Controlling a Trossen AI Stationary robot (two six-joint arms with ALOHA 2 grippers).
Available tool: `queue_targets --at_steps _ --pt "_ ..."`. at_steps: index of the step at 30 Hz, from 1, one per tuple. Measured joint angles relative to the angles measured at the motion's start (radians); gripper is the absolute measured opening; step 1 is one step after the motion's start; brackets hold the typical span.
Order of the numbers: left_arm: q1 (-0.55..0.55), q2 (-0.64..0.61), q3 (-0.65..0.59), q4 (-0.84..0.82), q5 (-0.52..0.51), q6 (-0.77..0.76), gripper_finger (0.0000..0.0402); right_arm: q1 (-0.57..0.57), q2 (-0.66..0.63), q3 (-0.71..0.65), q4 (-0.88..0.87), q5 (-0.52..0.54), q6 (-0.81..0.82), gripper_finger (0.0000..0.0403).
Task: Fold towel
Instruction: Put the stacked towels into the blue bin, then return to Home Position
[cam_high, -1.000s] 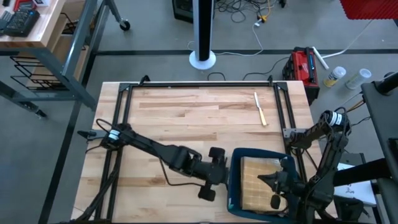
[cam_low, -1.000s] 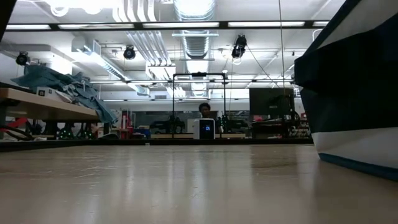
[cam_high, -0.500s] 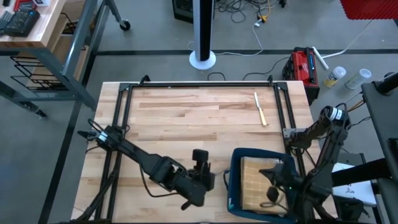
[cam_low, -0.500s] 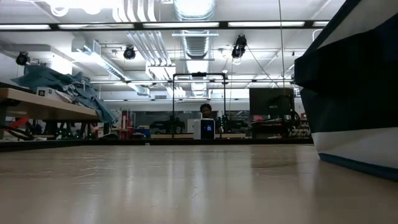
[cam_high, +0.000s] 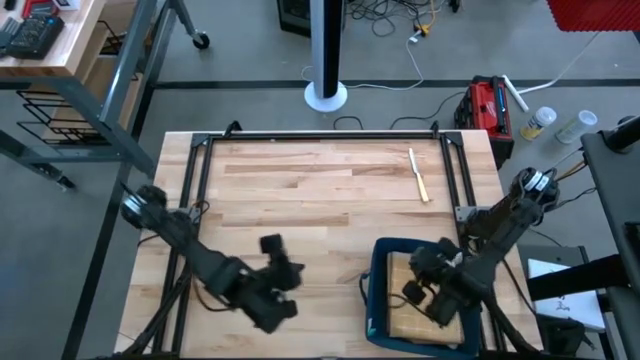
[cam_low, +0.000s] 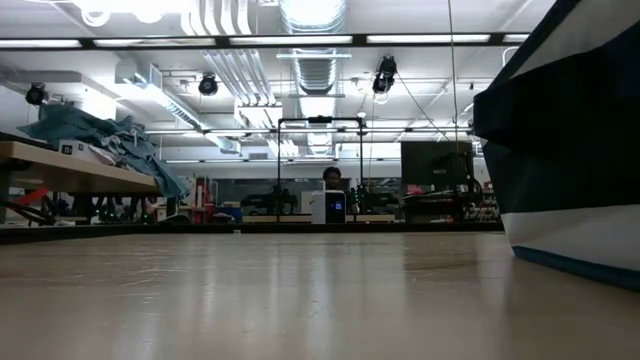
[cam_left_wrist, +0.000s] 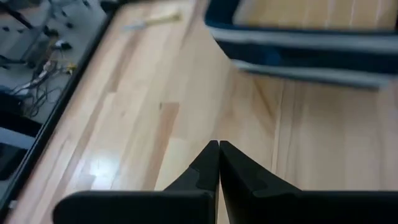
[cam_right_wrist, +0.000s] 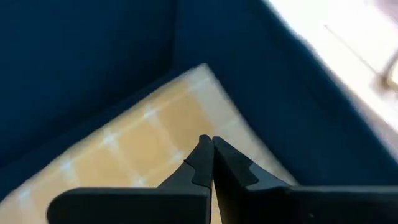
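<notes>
Yellow checked towel (cam_high: 412, 300) lying folded flat inside a dark blue bin (cam_high: 378, 290) near the counter's (cam_high: 320, 190) front right corner. Right tool (cam_high: 418, 290) down inside the bin, over the towel, fingers pressed together with nothing between them; in the right wrist view, tips (cam_right_wrist: 208, 152) meeting just above the checked towel (cam_right_wrist: 155, 149), blue bin walls (cam_right_wrist: 93, 56) rising behind. Left tool (cam_high: 272, 245) out over bare wood at front centre, well left of the bin, apart from the towel. In the left wrist view, fingers (cam_left_wrist: 214, 165) likewise closed on nothing, bare counter (cam_left_wrist: 155, 124) beneath, bin (cam_left_wrist: 298, 43) farther off. Small yellow-handled tool (cam_high: 418, 174) lying alone toward the back right of the counter. Low view: bin's dark wall (cam_low: 560, 150) at the right edge, wood surface (cam_low: 300, 300) stretching across, a person (cam_low: 331, 177) far back in the room.
</notes>
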Motion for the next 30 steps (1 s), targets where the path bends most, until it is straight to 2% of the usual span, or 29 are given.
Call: queue_targets --at_steps 4,11,15,20,25,28,30 --pt "-0.036 -0.156 -0.197 0.182 -0.075 -0.04 0.0002 -0.111 0.0 -0.018 0.009 0.0 -0.088 0.0" --pt "-0.038 -0.333 -0.505 0.585 -0.058 0.021 0.0001 -0.261 0.0 -0.038 0.103 -0.058 -0.328 0.0" --pt "-0.04 -0.381 -0.617 0.71 -0.054 0.031 0.0005 -0.305 0.001 -0.057 0.209 -0.105 -0.431 0.0" --pt "-0.041 -0.406 -0.658 0.756 -0.05 0.032 0.0004 -0.302 -0.03 -0.042 0.217 -0.106 -0.439 0.0" --pt "-0.042 -0.441 -0.656 0.771 -0.047 0.117 0.0002 -0.295 -0.102 0.021 0.215 -0.156 -0.501 0.0" --pt "-0.041 -0.468 -0.637 0.774 -0.07 0.199 0.0006 -0.293 -0.164 0.073 0.218 -0.156 -0.642 0.0" --pt "-0.04 -0.489 -0.621 0.774 -0.107 0.264 0.0008 -0.294 -0.207 0.114 0.232 -0.116 -0.763 0.0"
